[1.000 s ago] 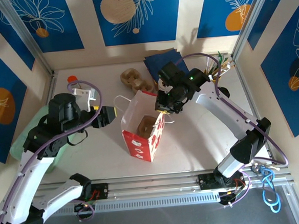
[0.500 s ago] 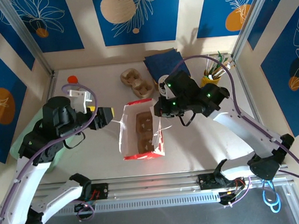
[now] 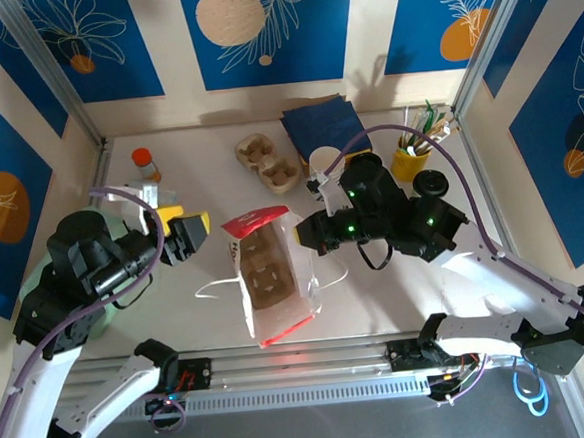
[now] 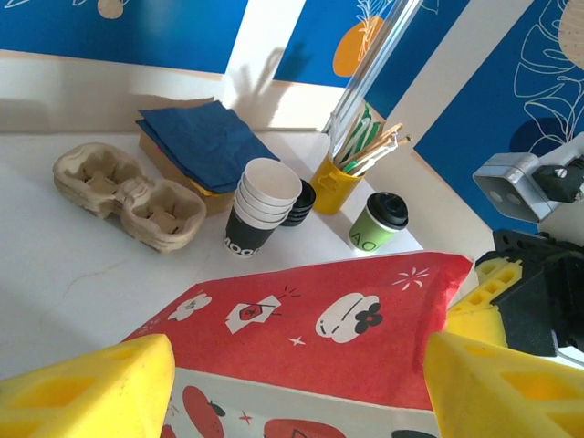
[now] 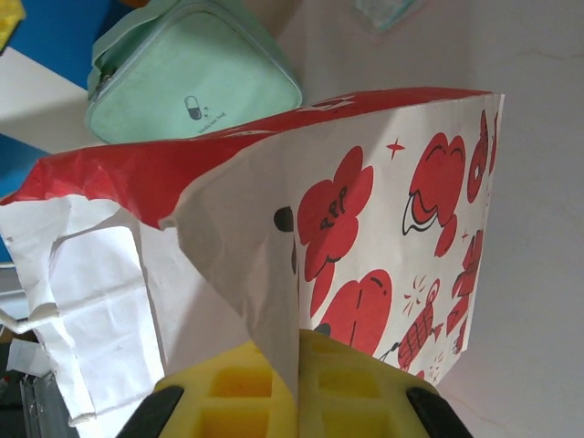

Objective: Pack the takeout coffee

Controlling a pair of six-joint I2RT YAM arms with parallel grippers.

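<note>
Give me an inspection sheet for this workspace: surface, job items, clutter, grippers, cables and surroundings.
Surface: white table, no spills seen.
Job's things: takeout coffee upright, lidded, near the yellow stirrer holder; paper bag upright, mouth open, cup carrier inside.
Clutter: cup stack, blue napkins, spare carrier, orange-capped bottle, mint pouch.
Grippers: left gripper open beside the bag; right gripper shut on the bag's rim.
Cables: purple cables loop along both arms.
Surroundings: blue patterned panels, metal frame.
</note>
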